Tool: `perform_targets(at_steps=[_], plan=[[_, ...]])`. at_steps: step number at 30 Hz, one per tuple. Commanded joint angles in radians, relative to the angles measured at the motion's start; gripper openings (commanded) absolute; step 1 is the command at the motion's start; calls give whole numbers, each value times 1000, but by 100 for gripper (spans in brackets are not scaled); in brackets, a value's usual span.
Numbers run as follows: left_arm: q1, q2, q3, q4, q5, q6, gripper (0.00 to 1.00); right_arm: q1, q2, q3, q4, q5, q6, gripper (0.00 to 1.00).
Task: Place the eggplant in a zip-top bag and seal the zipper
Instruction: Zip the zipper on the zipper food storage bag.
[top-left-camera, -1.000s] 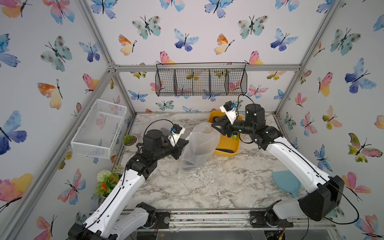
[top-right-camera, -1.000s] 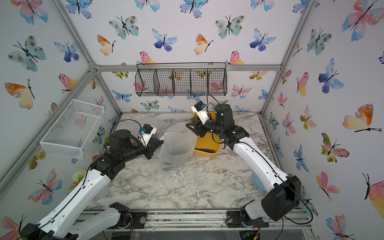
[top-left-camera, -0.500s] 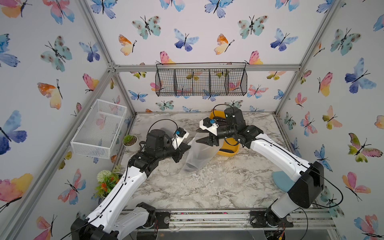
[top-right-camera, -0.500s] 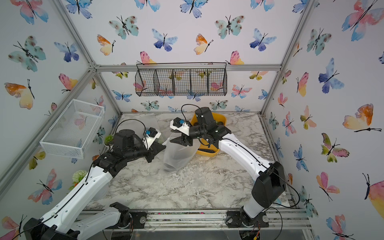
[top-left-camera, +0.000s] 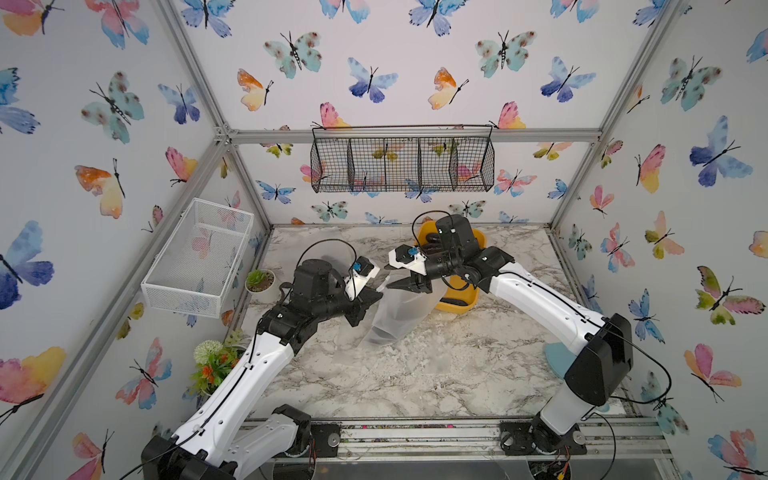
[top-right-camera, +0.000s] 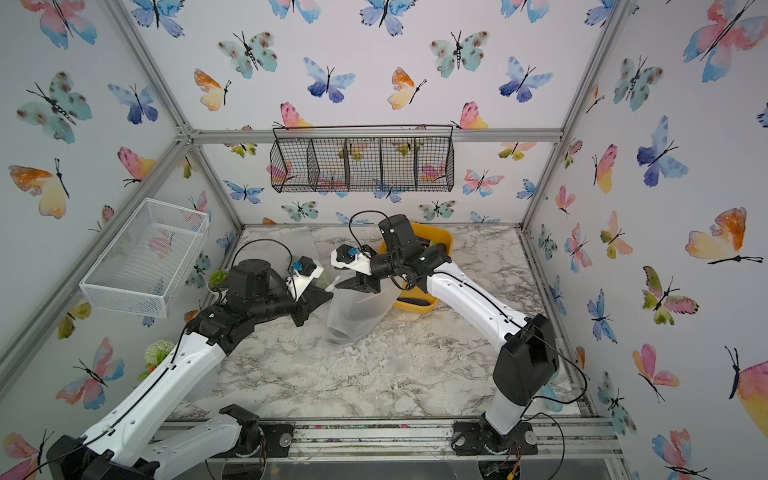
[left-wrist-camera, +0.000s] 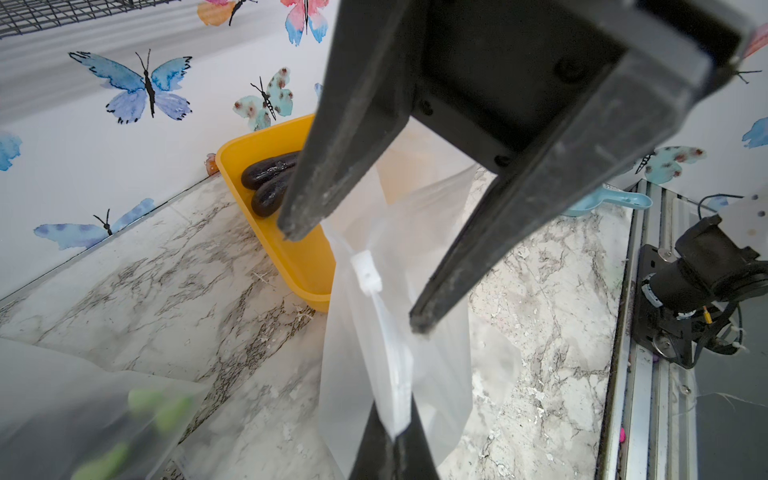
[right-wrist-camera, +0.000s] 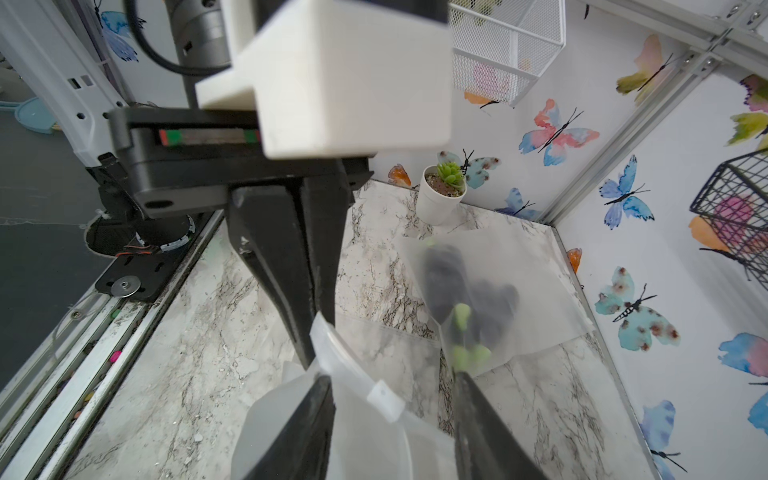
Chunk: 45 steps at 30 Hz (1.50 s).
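So the left end effector (top-left-camera: 374, 298) is clamping fully closed on the top corner of the zip-top bag (top-left-camera: 397, 311), holding it up over the tabletop (top-left-camera: 415, 374), and the right end effector (top-left-camera: 402, 286) is hovering at the bag's mouth. The top views aren't giving much more than that. The left wrist cam is showing the right one's jaws sitting wide apart on either side of the white slider (left-wrist-camera: 366, 272), not gripping it. It's also catching two eggplants (left-wrist-camera: 270, 174) lying in the yellow bin (left-wrist-camera: 249, 143) behind the bag. In both top views the held bag is looking empty. The right wrist cam is picking up a second bag (right-wrist-camera: 532, 266) lying flat with something dark inside.
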Motion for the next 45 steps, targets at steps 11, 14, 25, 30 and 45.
perform_targets(at_steps=[11, 14, 25, 30, 45], plan=[[-4, -25, 12, -20, -30, 21, 0, 4, 50, 111, -220, 21, -122, 35], [-4, -21, 12, -26, -39, 26, 0, 4, 73, 150, -269, 13, -148, 40], [-4, -21, 13, -9, -38, 20, 0, 14, 121, 221, -367, 20, -209, 21], [-4, -16, 8, -3, -58, 6, 0, 16, 111, 209, -368, 19, -215, 7], [0, -65, 16, 30, -30, -50, 46, 16, 104, 190, -274, 74, -148, 4]])
